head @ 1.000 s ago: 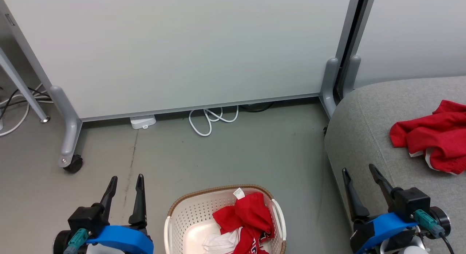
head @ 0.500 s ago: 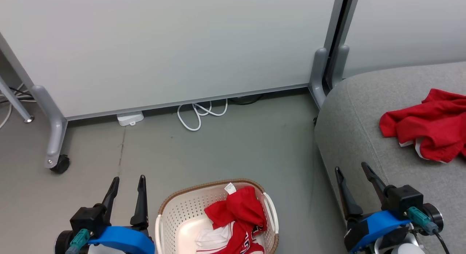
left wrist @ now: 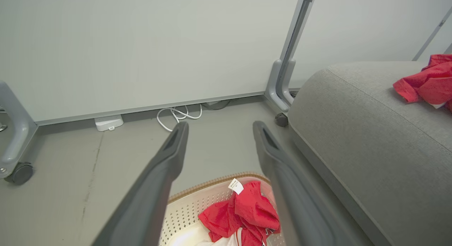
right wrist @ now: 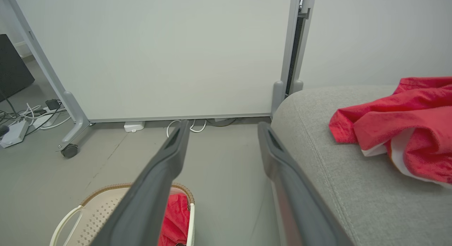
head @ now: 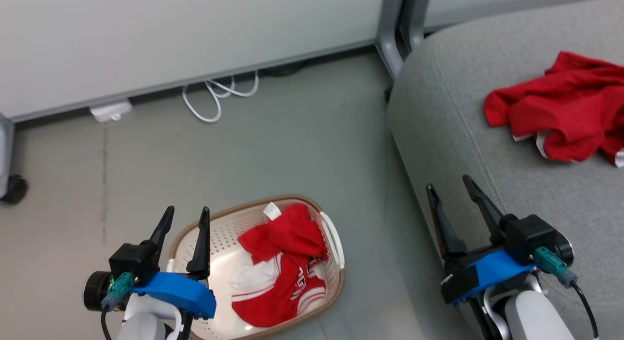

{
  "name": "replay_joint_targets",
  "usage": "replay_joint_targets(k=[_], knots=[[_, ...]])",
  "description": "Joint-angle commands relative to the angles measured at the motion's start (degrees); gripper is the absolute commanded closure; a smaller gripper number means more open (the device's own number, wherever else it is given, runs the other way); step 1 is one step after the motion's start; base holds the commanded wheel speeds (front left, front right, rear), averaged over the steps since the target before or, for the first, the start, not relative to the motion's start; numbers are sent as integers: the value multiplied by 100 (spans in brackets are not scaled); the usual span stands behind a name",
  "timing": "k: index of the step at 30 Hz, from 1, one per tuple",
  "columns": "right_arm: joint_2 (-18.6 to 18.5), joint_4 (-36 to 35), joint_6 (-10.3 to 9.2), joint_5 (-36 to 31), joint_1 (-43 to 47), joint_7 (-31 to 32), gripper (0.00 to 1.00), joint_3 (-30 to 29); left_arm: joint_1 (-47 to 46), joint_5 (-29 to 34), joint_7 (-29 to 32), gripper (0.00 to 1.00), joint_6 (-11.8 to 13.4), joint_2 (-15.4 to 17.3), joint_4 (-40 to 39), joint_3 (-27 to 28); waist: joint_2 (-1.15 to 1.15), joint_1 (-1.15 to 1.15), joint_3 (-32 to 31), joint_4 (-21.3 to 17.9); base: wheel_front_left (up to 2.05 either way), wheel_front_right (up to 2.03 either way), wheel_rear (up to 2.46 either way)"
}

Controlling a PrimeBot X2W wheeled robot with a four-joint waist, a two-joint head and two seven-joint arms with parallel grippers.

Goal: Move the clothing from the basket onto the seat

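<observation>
A cream basket (head: 214, 237) with a brown rim stands on the floor and holds a crumpled red garment (head: 285, 262) with white stripes and dark lettering. A second red garment (head: 560, 108) lies on the grey seat (head: 463, 96) at the right. My left gripper (head: 186, 215) hangs open over the basket's left rim with nothing between its fingers. My right gripper (head: 451, 184) is open and empty over the seat's near left edge. The left wrist view shows the basket (left wrist: 190, 207) and its garment (left wrist: 247, 214) below the open fingers. In the right wrist view the seat's garment (right wrist: 399, 126) lies to the right.
A pale partition panel (head: 170, 32) on grey legs stands behind the floor, with a caster (head: 13, 189) at the left. A white cable loop (head: 214, 93) and a white adapter (head: 111, 110) lie at its foot. More cables (right wrist: 28, 115) show in the right wrist view.
The head view has tilted down and swung right, so basket and seat sit higher and further left in the picture. Both grippers stay open; nothing was taken hold of.
</observation>
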Motion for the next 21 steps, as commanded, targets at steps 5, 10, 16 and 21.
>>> replay_joint_targets(k=[5, 10, 16, 21], knots=[[8, 60, 1, 134, -416, -153, 0, 319, -498, -112, -16, 0, -6, 135, 470, -319, 0, -1, 890, -666, 0, 0, 0], [9, 50, 1, 268, -715, -281, 0, 573, -979, -315, -15, 0, -6, 231, 989, -608, 0, -1, 1482, -997, 0, 0, 0], [10, 22, 1, 374, -980, -401, 0, 798, -1653, -566, 14, 0, -6, 362, 1689, -1033, 0, -1, 2136, -1235, 0, 0, 0], [10, -65, 1, 412, -1180, -464, 0, 946, -2181, -765, 41, 0, -6, 478, 2143, -1228, 0, -1, 2608, -1353, 0, 0, 0]])
